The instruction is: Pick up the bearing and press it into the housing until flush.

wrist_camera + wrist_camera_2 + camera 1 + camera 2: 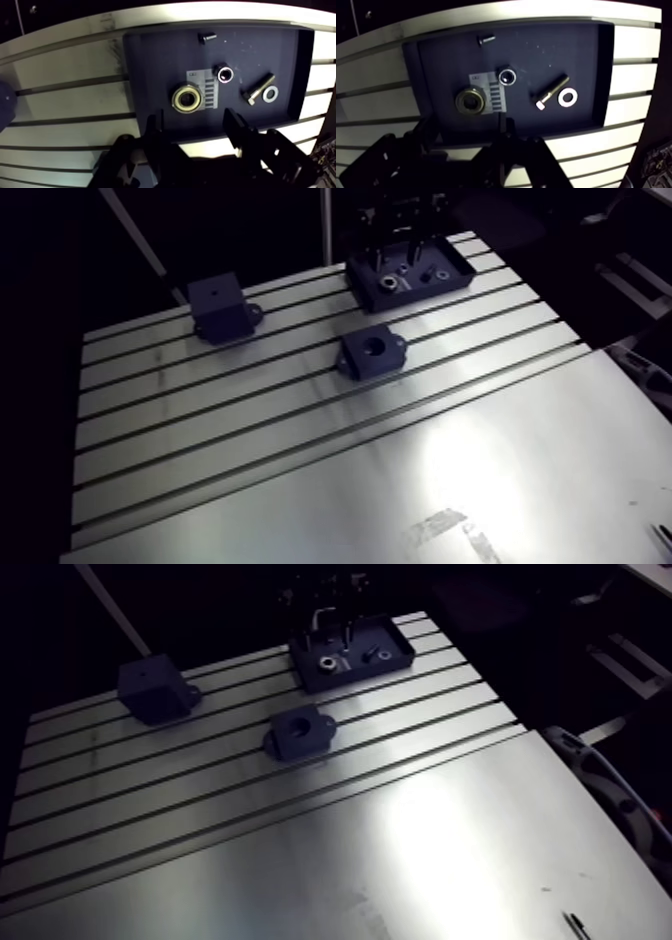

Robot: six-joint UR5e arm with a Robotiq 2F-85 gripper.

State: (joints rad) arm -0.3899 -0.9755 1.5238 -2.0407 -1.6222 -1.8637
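A slotted aluminium counter (300,438) fills the scene, bright against the dim room. A shallow dark tray (150,60) sits at its far end. The bearing (187,99) lies flat in that tray, a brassy ring with a dark bore, resting partly on a small printed label (210,87). A nut (224,74), a bolt (260,88) with a washer (270,93) beside it, and a short screw (207,37) share the tray, all clear of the bearing.

The hand (192,120) hovers above the tray's near edge. Its two fingers (234,125) are spread wide with nothing between them, and the bearing lies just ahead of the gap.

The housing (371,351) stands alone in the middle of the counter with its round bore facing up, a small gap from the tray. A second dark block (222,306) sits off to one side.

The bearing looks like solid metal, so it is probably rigid, dense for its size and smooth on its outer race, which could make it slip. It should take a firm squeeze without harm. The sensible hold is across the outer ring at opposite points, fingers coming straight down and the ring kept level. A tilted bearing would likely jam at the mouth of the bore rather than seat flush. The tray floor leaves little edge to grip, so the fingers need to come down close to it.
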